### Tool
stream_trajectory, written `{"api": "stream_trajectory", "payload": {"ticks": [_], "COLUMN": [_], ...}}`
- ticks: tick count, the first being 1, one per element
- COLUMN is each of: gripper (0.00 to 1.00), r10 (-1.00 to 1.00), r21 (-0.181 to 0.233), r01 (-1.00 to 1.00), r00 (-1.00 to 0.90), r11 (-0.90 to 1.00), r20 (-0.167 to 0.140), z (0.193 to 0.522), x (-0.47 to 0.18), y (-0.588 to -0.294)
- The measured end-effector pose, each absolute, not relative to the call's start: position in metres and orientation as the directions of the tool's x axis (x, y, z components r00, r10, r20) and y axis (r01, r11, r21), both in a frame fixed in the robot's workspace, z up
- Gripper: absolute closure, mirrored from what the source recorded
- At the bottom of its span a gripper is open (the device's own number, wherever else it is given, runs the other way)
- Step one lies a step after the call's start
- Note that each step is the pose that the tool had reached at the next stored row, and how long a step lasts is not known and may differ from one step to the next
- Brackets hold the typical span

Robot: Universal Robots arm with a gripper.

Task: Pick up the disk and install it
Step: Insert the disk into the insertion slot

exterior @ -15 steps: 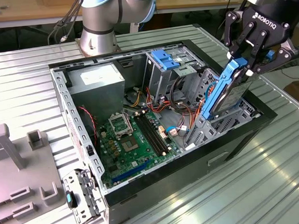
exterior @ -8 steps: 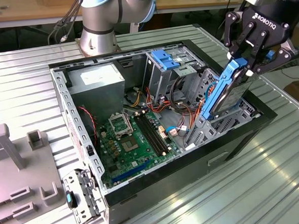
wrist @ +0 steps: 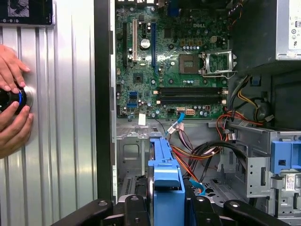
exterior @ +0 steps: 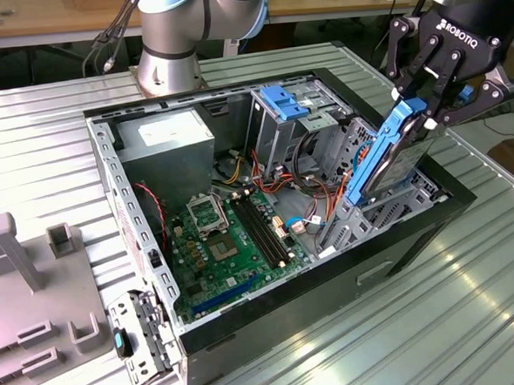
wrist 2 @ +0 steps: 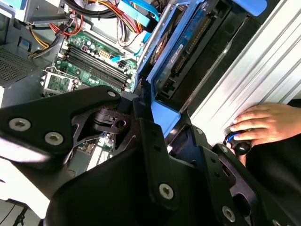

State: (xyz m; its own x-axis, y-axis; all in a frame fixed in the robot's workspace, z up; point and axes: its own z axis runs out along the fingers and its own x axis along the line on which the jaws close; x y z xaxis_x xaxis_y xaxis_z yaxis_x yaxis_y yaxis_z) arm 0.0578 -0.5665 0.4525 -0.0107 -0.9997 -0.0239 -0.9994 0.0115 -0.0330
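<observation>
Notably, both wrist views show disk [wrist 2: 181, 56] [wrist: 167, 174] and hand [wrist 2: 256, 123] [wrist: 11, 70].

A ribbed metal table [exterior: 474, 319] was spread across the exterior view. An open computer case [exterior: 273, 318] was laid on it at the frame's centre. A grey fixture plate [exterior: 11, 312] (upright blocks on it) was placed at the lower left, and the arm's base [exterior: 169, 71] at the upper centre. In the first wrist view, a person's hands [wrist: 11, 70] were set around a round knob [wrist: 10, 100] on the table.
</observation>
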Motion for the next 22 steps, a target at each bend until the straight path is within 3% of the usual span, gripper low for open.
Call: {"api": "stream_trajectory", "payload": {"ticks": [22], "gripper": [0.63], "r10": [-1.000], "r21": [-0.036], "r01": [-0.999], "r00": [-0.005], "r11": [0.006], "r20": [-0.024], "z": [0.441], "x": [0.060], "y": [-0.569]}}
